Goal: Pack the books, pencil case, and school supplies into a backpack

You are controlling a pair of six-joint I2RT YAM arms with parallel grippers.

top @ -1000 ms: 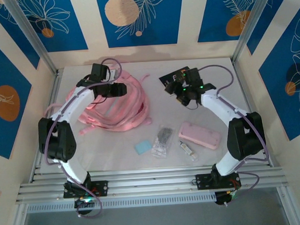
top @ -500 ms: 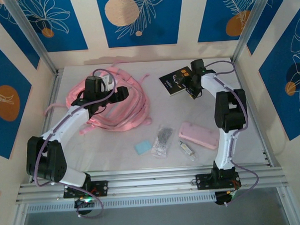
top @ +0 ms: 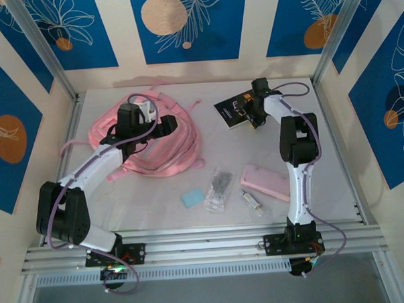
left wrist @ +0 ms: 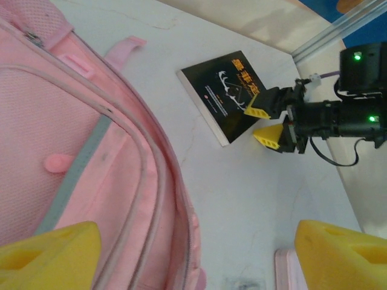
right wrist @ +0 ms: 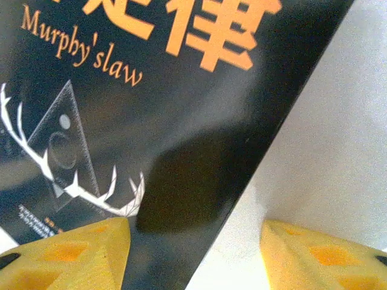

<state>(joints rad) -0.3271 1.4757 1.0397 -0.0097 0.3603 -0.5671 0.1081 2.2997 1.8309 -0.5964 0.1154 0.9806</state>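
You've got your right tool [left wrist: 264, 122] down at the far right of the table [top: 256, 156], jaws spread and straddling a corner of the thin black-covered book [left wrist: 225, 96] with the orange title print. One yellow pad sits over the cover, the other over bare table just beside the edge. Nothing is pinched yet, by the look of it.

The book lies flat, well apart from the big soft pink backpack [top: 155, 148] on the left. I'd judge it light and stiff, but that glossy cover looks slippery and it sits flush on the table, so there's little to bite on. Take it by the free corner, work one pad under the edge and squeeze firmly, or it may skid away. No second book lies beneath it.

Your left tool [left wrist: 193, 260] hangs over the backpack, jaws wide, holding nothing. That bag is floppy cloth, so grip the rim by the zip to hold the mouth up. The pale pink oblong pencil case [top: 267, 182] lies nearer the front, on the right.
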